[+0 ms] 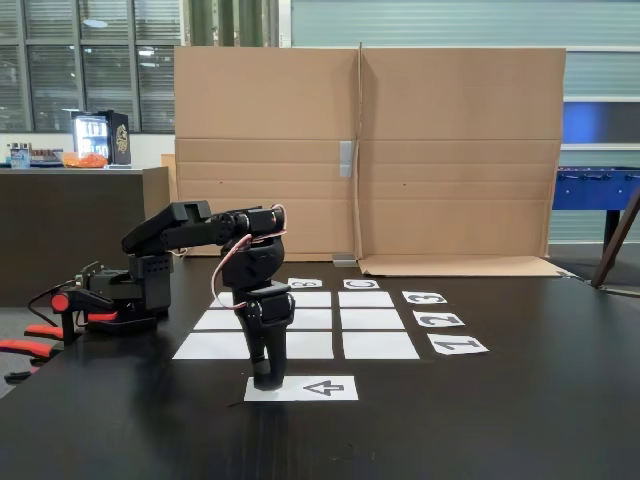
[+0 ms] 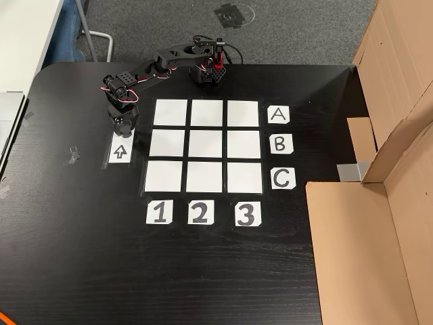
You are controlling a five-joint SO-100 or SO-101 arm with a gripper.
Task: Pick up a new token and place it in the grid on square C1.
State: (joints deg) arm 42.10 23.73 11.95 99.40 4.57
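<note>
The hand point(image 1: 268, 380) points down onto the arrow sheet's point(image 1: 330, 388) left end, its grip unreadable; the grid point(image 2: 204, 145) lies clear.

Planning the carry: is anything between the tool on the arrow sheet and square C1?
Nothing visible. The tool is down on the arrow sheet; square C1 is blank, with bare black table between them. The token itself can't be made out.
</note>
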